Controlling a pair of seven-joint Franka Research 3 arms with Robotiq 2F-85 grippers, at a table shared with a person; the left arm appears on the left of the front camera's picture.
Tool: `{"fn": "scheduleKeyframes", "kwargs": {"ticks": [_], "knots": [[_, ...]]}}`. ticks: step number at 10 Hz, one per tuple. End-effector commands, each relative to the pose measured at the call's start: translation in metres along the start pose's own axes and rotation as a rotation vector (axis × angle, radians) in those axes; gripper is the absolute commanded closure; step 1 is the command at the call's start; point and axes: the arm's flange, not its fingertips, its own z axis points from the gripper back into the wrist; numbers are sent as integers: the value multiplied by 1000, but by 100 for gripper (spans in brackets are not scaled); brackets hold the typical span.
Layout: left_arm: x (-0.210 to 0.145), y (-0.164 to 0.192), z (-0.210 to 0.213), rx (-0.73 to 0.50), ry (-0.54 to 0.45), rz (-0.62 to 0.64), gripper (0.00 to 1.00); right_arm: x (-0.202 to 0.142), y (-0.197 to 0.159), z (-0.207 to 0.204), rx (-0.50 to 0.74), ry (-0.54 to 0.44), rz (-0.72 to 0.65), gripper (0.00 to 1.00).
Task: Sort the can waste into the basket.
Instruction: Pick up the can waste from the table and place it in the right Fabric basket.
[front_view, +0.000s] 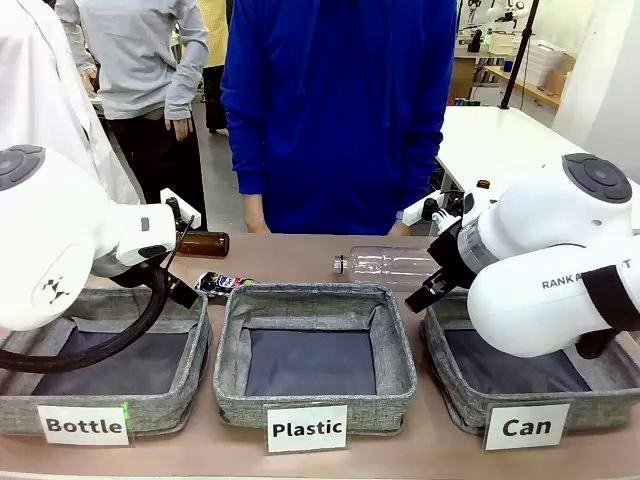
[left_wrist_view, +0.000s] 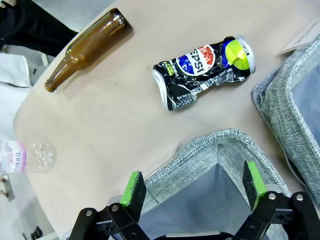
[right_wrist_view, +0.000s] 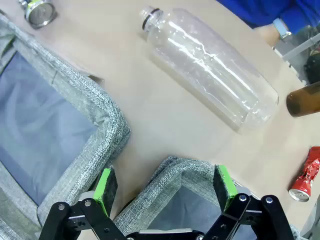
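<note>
A crushed black can (left_wrist_view: 205, 70) with red, blue and white markings lies on the table just beyond my left gripper (left_wrist_view: 193, 182), which hangs open and empty over a corner of the "Bottle" basket (left_wrist_view: 215, 145). From the front, this can (front_view: 222, 283) rests between the "Bottle" and "Plastic" baskets. A crushed shiny red can (right_wrist_view: 306, 175) lies on the table at the far right of the right wrist view. My right gripper (right_wrist_view: 165, 184) is open and empty above the back corner of the "Can" basket (right_wrist_view: 185, 172), the rightmost basket (front_view: 460, 395) in the front view.
A brown glass bottle (front_view: 202, 243) lies behind the black can. A clear plastic bottle (front_view: 390, 265) lies behind the "Plastic" basket (front_view: 312, 405). The "Bottle" basket (front_view: 150, 410) is at the left. A person in blue (front_view: 340, 110) stands at the far edge.
</note>
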Motion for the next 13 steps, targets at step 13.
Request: {"fn": "scheduleKeyframes", "kwargs": {"ticks": [13], "knots": [[0, 0, 0, 0, 0, 0, 0, 0, 0, 0, 0, 0, 0, 0]]}}
